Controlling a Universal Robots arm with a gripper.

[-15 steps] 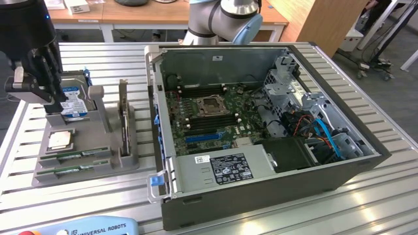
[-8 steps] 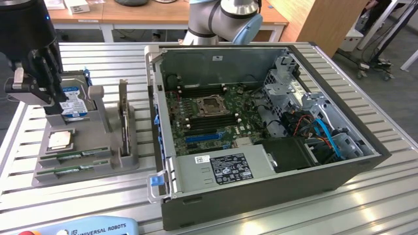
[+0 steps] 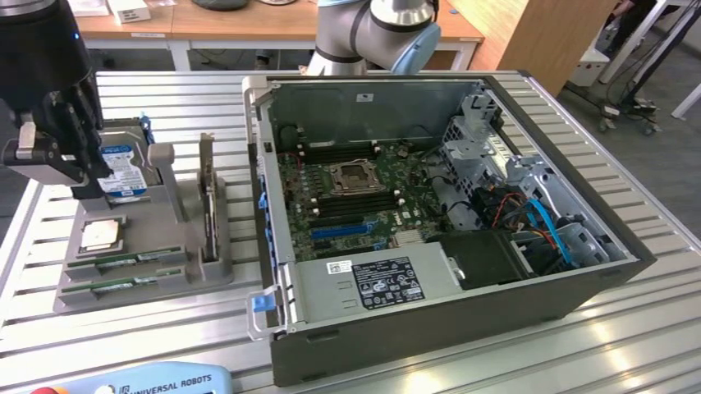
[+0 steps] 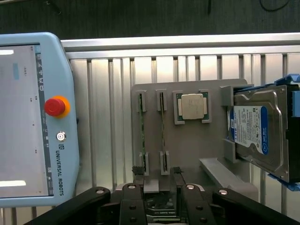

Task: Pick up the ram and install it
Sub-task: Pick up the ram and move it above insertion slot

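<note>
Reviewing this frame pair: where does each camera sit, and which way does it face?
Exterior view: off the arm, high up, angled down over the slatted table at the open computer case and the parts fixture. The arm and gripper show.
Wrist view: on the wrist, looking down on the parts fixture. The open jaws hang over its edge near the ram sticks.
Shared: parts fixture, ram sticks, processor, hard drive, teach pendant.
</note>
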